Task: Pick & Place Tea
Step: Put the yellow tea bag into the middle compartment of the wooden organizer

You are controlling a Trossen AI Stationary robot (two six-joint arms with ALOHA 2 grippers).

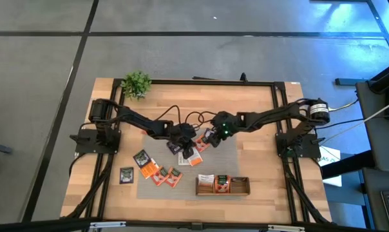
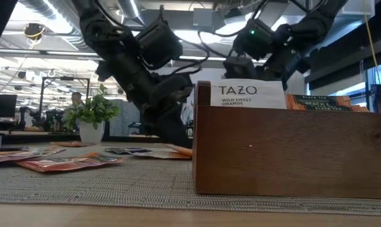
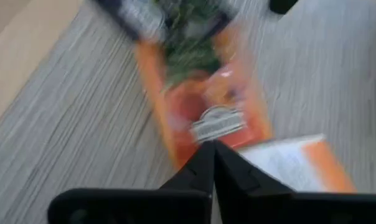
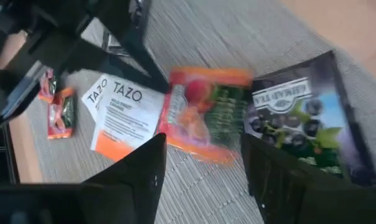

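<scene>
Two claws: left (image 3: 213, 163) pressed together on a blurred orange sachet (image 3: 210, 112); right (image 4: 203, 165) spread.

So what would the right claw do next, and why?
Probably drop straight down and close. The right gripper hangs open over the orange peach sachet on the grey mat, so one finger could land on each side of the sachet.

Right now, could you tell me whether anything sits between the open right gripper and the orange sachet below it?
Nothing visible does: the right gripper hangs open directly over the orange sachet, mat bare between them.
</scene>
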